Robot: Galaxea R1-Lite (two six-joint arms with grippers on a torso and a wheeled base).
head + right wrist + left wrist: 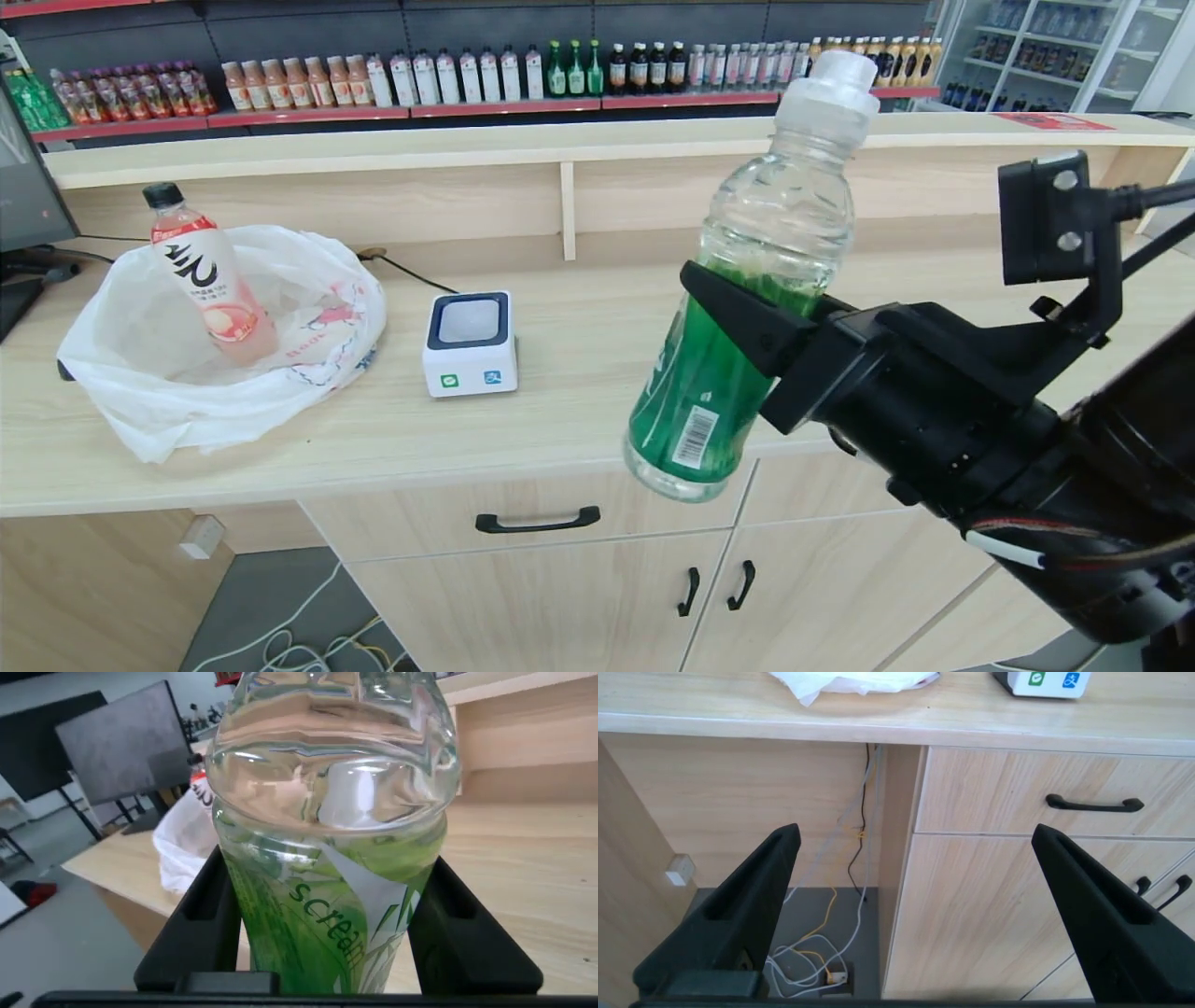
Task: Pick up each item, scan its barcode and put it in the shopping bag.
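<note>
Bottle (775, 224) (tilted, green label) sits clamped in right hand (756, 299); left hand (917, 840) spread wide.

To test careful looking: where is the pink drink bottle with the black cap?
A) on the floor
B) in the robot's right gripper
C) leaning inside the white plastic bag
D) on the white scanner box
C: the pink black-capped bottle leans inside the white plastic bag; the right gripper holds a green-labelled clear bottle.

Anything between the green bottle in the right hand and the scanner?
Nothing visible. Only bare counter lies between the green bottle, held in the right hand, and the scanner; the shopping bag sits beyond it.
</note>
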